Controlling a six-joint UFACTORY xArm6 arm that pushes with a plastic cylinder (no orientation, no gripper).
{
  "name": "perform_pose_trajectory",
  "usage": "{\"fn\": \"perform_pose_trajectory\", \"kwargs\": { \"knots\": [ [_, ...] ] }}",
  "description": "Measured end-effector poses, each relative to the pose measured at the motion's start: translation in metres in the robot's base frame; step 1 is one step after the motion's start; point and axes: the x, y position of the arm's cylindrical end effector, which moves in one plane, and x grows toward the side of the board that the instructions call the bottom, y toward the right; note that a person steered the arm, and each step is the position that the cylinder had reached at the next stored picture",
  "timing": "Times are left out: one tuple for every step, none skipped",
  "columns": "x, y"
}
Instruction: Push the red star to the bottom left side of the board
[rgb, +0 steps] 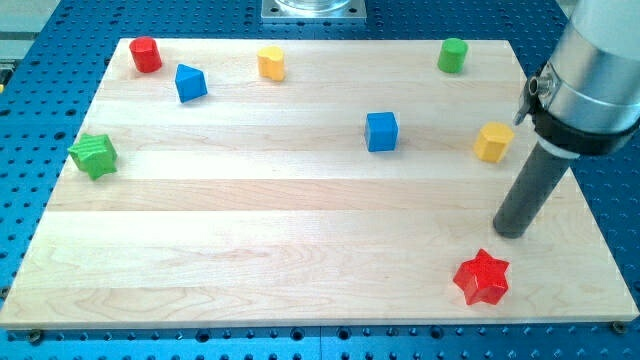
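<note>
— Progress check: where do we stand with the red star-shaped block (482, 278)?

— Barely begun, we judge. It sits near the bottom right corner of the pale wooden board (250, 260), so the whole run across to the board's bottom left remains.

— And my tip (509, 233)?

— Just above and right of the star, apart from it. We have no fingers to open or close; only the dark rod.

— Anything in the path?

— Nothing that we see.
</note>
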Motion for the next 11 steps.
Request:
{"fn": "perform_pose_trajectory", "kwargs": {
  "knots": [
    [0.033,-0.012],
    [0.036,-0.011],
    [0.044,-0.003],
    [0.075,-0.048],
    [0.075,-0.126],
    [0.071,-0.155],
    [0.071,-0.196],
    [0.071,-0.241],
    [0.061,-0.199],
    [0.083,-0.202],
    [0.083,-0.213]
  ]
}}
